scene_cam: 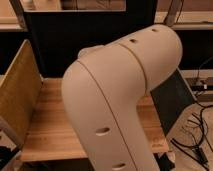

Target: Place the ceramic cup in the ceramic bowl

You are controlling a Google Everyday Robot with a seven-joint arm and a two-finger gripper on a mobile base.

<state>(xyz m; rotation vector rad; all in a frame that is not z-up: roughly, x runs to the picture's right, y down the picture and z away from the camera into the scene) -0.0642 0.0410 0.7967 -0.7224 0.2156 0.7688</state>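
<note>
My white arm [120, 95] fills the middle of the camera view and blocks most of the wooden table [47, 130]. The gripper is not in view; it lies somewhere behind the arm's casing. The ceramic bowl is hidden behind the arm. The ceramic cup is not visible either.
A speckled board [17, 95] stands upright along the table's left side. A dark panel [75, 40] closes the back. A dark slanted panel [172, 102] stands at the right, with cables [197, 130] on the floor beyond it.
</note>
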